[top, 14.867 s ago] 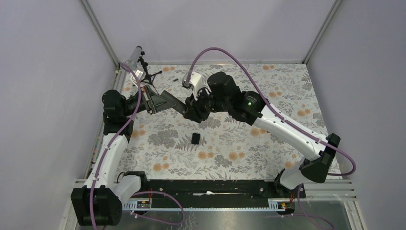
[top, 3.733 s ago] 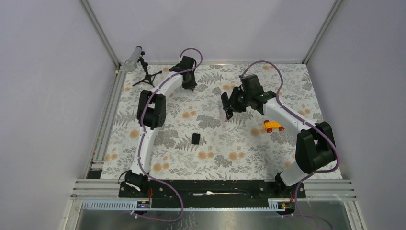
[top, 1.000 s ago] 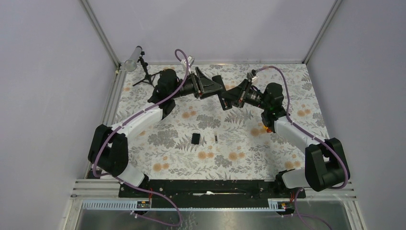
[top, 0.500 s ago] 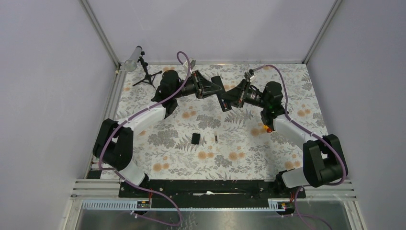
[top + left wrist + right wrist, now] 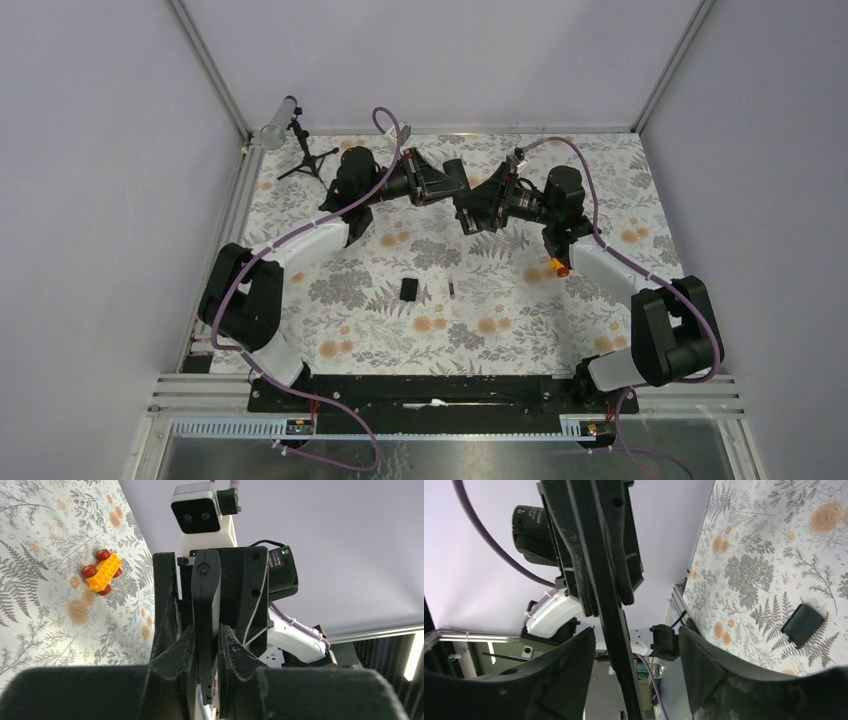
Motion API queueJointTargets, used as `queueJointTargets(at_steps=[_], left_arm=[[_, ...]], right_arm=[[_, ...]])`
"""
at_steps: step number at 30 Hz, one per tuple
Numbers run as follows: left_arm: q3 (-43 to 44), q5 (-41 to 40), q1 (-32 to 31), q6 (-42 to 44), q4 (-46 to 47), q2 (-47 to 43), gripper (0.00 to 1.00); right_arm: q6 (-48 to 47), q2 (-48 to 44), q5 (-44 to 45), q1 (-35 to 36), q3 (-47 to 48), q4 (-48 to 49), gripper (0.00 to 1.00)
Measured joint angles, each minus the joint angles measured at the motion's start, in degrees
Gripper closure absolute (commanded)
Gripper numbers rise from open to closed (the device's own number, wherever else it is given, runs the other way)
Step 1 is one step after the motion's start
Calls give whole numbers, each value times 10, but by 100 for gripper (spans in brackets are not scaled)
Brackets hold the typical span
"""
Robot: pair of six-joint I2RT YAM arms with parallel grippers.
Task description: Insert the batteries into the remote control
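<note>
Your left tool is clenched on the slim, flat black plastic remote control, fingers pinching its middle so that the bar lies across the fingertips. Your right tool is released: its two fingers stand apart on either side of the same bar, with a gap showing on both sides in the right wrist view. From above, the two tools meet nose to nose, raised over the far middle of the floral-print tabletop, and the remote sits between them.

Nearer the arm bases, a tiny dark cylindrical battery lies on the tabletop, just beside a small flat black rectangular cover. A yellow toy brick car with red wheels sits by your right forearm. A black mini tripod stands at the far left corner.
</note>
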Motion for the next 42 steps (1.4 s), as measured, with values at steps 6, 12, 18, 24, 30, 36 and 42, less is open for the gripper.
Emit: queueJointTargets(at_steps=[6, 12, 18, 24, 30, 36, 42], left_arm=[[0, 16, 26, 43, -4, 0, 100], [-5, 22, 75, 123, -44, -21, 100], [-7, -28, 128, 252, -196, -69, 100], [-7, -105, 159, 345, -336, -101, 100], [-19, -143, 189, 384, -397, -122, 100], [-31, -146, 192, 401, -416, -122, 100], [-42, -146, 192, 404, -424, -123, 100]], right_arm=[[-34, -3, 7, 0, 0, -40, 14], [-134, -60, 58, 0, 0, -163, 24], [-299, -77, 238, 51, 38, -395, 34], [-362, 16, 391, 194, 82, -540, 50], [-372, 128, 498, 256, 129, -630, 54], [-387, 188, 537, 281, 176, -663, 54], [-399, 221, 558, 281, 220, -685, 62]])
